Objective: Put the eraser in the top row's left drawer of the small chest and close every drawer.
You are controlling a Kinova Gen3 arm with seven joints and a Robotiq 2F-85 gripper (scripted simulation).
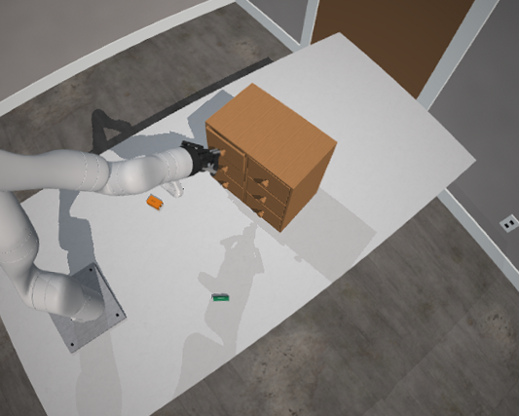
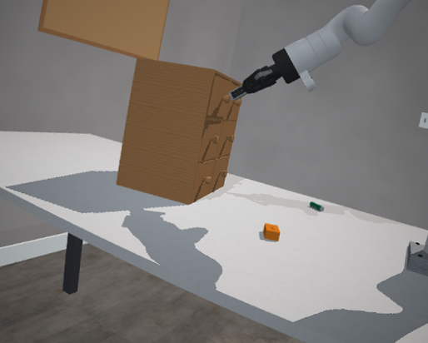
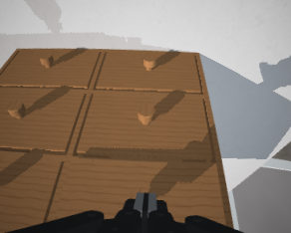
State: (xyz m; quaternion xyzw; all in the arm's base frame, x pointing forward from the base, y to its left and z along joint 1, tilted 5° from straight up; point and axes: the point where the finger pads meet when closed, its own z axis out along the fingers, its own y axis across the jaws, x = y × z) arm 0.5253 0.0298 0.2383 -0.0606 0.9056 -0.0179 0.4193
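The wooden chest [image 1: 271,150] stands on the white table; it also shows in the side view [image 2: 174,133] and fills the wrist view [image 3: 112,126]. My gripper [image 1: 214,162] is shut and empty, its fingertips against the front of the top row's left drawer [image 1: 228,151], close to its knob [image 2: 226,98]. That drawer sits nearly level with the chest's front, and the other drawers look pushed in. An orange block [image 1: 154,202] lies on the table under my forearm. I cannot tell whether it is the eraser. The inside of every drawer is hidden.
A small green object [image 1: 220,297] lies near the table's front edge, also seen in the side view [image 2: 316,206]. The orange block shows there too [image 2: 272,232]. My arm's base plate [image 1: 88,307] is at the table's left corner.
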